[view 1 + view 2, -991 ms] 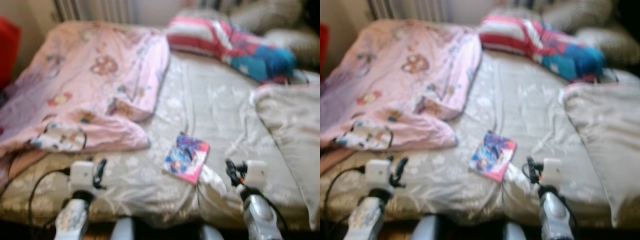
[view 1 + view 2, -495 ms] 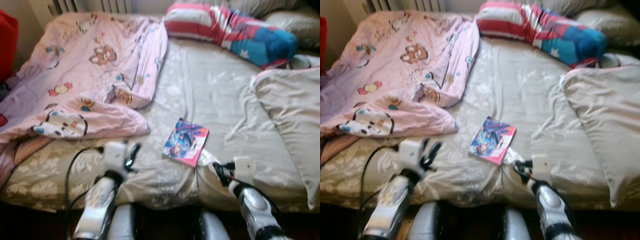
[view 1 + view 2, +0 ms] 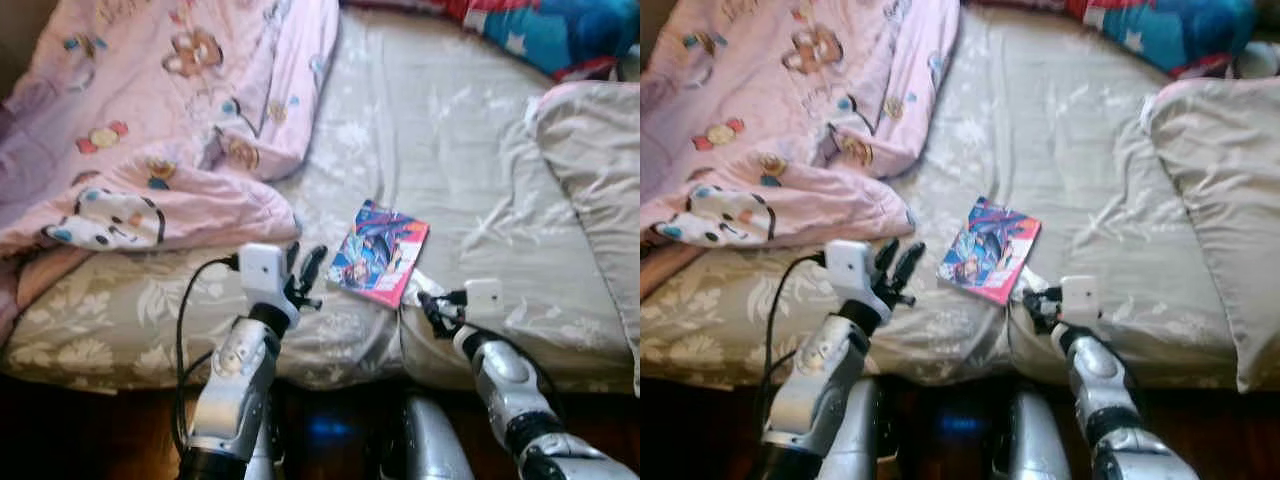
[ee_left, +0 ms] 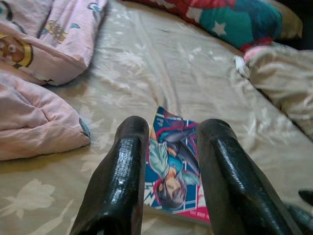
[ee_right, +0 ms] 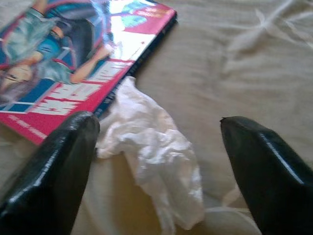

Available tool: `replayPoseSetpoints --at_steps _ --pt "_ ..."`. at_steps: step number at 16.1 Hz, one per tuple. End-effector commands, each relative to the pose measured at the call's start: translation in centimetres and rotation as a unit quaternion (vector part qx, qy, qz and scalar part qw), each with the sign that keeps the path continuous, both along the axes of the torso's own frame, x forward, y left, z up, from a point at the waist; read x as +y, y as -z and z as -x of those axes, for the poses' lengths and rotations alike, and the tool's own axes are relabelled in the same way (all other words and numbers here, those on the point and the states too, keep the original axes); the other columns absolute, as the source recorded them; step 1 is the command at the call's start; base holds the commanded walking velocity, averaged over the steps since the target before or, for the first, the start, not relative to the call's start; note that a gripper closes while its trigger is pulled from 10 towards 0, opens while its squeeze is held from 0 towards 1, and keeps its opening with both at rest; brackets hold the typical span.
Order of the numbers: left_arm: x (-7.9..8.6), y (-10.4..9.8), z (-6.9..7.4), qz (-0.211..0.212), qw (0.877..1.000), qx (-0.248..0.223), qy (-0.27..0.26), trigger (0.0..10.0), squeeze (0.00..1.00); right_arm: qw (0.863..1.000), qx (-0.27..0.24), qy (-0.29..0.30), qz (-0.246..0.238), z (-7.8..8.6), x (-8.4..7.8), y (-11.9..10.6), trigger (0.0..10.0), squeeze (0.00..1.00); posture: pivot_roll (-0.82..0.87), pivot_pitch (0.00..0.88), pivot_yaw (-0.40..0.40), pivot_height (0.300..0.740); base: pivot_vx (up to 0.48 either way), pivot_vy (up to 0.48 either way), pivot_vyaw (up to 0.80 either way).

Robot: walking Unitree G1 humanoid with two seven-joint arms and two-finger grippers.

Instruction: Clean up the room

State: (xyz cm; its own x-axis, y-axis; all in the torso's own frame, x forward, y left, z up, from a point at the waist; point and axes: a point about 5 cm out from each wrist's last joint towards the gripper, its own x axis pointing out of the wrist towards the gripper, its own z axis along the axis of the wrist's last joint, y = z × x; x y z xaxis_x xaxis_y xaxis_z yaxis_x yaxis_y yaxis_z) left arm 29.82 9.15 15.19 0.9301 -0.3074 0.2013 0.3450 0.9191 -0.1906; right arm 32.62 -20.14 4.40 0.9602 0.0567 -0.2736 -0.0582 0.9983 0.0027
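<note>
Head views: looking down at a bed. Lying flat near the front edge, a bright book, likely one thing to tidy. Left tool hovering just beside it, fingers apart. Right tool reaching in low on the other side. Pink blanket bunching up, hiding part of the bed.

Left wrist view: pointing straight at the book, black fingers covering its edges.

Right wrist view: spreading wide around a crumpled white tissue touching the book, probably to grab it. Blurry, so hard to tell more.
</note>
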Motion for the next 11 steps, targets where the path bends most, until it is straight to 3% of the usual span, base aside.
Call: replayPoseSetpoints --at_steps 1,2,5,6,9,11 --pt "1.1 -0.1 0.6 0.006 1.0 0.006 -0.021 10.0 0.0 0.999 0.033 0.01 0.004 0.6 -0.4 1.0 10.0 0.29 0.18 0.4 0.003 0.624 0.0 0.0 0.0" --pt "2.5 -0.7 0.9 -0.003 0.999 -0.001 -0.037 10.0 0.0 0.999 0.04 0.007 0.017 0.4 -0.7 0.8 10.0 0.0 0.19 0.417 0.002 0.624 0.0 0.0 0.0" --pt "4.2 -1.5 1.2 -0.015 0.998 -0.001 -0.055 10.0 0.0 0.999 0.048 -0.003 0.013 0.3 -0.9 0.7 10.0 0.0 0.21 0.438 0.002 0.624 0.0 0.0 0.0" --pt "5.1 -2.1 1.4 -0.02 0.998 -0.001 -0.06 10.0 0.0 0.997 0.066 -0.007 0.034 0.4 -1.4 0.9 10.0 0.0 0.22 0.448 0.004 0.624 0.0 0.0 0.0" --pt "5.3 -2.8 1.8 -0.021 0.998 -0.005 -0.065 10.0 0.0 0.996 0.077 -0.006 0.032 0.7 -1.5 1.3 10.0 0.0 0.22 0.46 0.007 0.624 0.0 0.0 0.0" --pt "5.1 -3.6 1.9 -0.02 0.998 -0.011 -0.064 10.0 0.0 0.996 0.081 -0.026 0.015 0.8 -0.7 1.6 10.0 0.0 0.23 0.462 0.008 0.624 0.0 0.0 0.0"
